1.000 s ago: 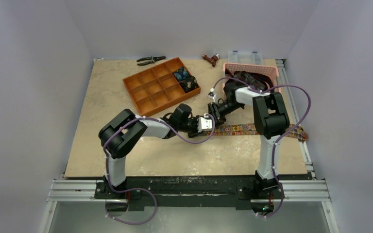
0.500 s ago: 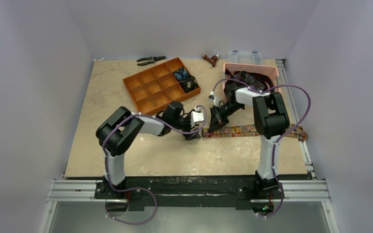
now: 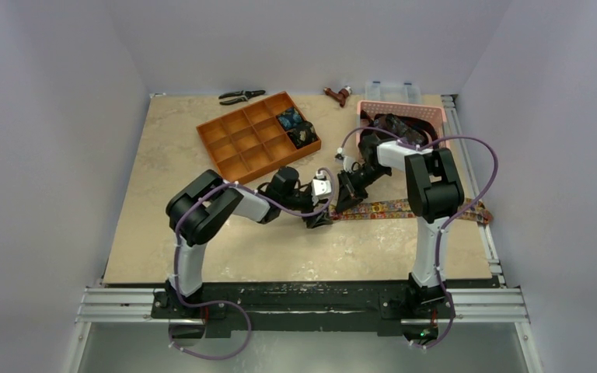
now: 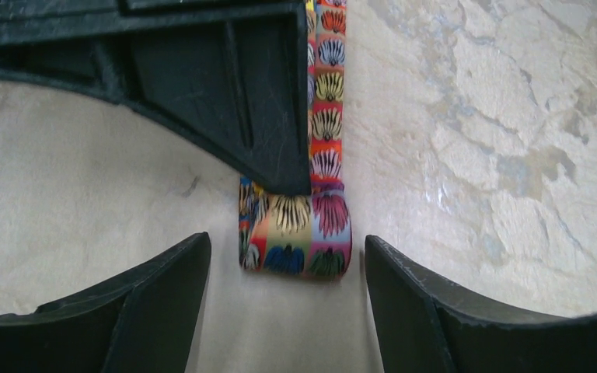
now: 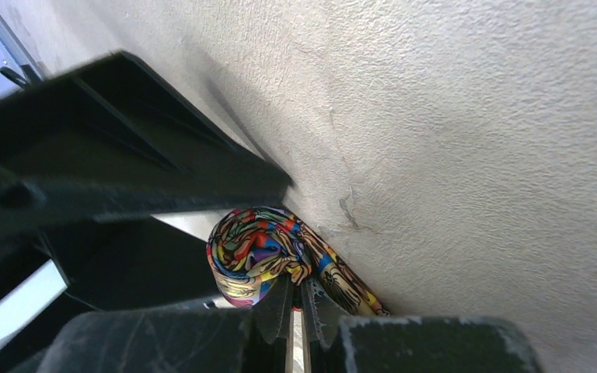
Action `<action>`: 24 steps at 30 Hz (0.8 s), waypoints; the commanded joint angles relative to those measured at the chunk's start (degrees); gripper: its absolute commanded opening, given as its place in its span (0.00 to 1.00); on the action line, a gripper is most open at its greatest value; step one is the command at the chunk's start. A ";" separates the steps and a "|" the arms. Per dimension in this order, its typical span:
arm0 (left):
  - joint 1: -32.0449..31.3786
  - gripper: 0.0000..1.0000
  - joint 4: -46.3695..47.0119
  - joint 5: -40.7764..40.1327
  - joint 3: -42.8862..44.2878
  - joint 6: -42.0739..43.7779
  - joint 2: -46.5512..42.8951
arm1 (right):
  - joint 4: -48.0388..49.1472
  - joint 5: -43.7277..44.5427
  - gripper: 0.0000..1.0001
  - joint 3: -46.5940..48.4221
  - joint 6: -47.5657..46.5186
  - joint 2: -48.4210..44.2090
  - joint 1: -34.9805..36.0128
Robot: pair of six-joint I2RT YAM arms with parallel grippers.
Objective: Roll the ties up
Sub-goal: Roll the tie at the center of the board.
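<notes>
A beige, stone-patterned table (image 3: 171, 171) is seen from above, with two robot grippers meeting near its middle.

Beyond the jaws and to their left sits an orange tray (image 3: 233, 148) of square compartments. Two compartments at its end nearest the jaws hold small dark coiled ties (image 3: 290, 119). Beyond the jaws and to their right stands a pink basket (image 3: 435, 115) with dark ties (image 3: 395, 124) heaped inside.

One printed tie (image 3: 392, 208), in orange, yellow and red, lies flat on the table. Its long axis runs side to side. From the two grippers it stretches rightward to the table's right edge. Its rolled end points left, and sits at the jaws.

The left gripper (image 4: 288, 303) is spread wide and low over the table. It has one finger on either side of the tie's rolled end, and neither finger touches the cloth. In its wrist view the strip runs straight away from these jaws.

The right gripper (image 5: 295, 299) has its jaws shut. Its tips are down on the tie just behind the small coil. Whether any cloth is caught in the jaws cannot be told.
</notes>
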 commanded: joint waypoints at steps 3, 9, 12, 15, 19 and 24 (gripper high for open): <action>-4.00 0.55 0.61 -7.06 3.43 -4.33 5.77 | 8.53 12.28 0.00 -2.56 -0.56 2.42 0.61; -4.36 0.21 -9.87 -13.76 0.27 3.01 0.44 | 6.83 4.28 0.16 -1.10 -0.54 0.57 0.46; -4.33 0.20 -15.71 -14.94 -1.66 8.14 -2.46 | 3.76 0.53 0.32 0.13 -1.33 -1.64 -0.39; -4.33 0.23 -20.91 -15.55 -0.47 10.59 -3.30 | 0.71 -3.23 0.42 1.98 -2.36 -3.76 -0.70; -4.42 0.27 -24.92 -16.78 2.55 11.01 -2.35 | 0.46 -11.18 0.45 1.67 0.05 -5.11 0.31; -4.50 0.28 -27.20 -17.15 4.25 11.58 -1.26 | 3.44 -12.96 0.42 0.18 3.67 -4.27 2.60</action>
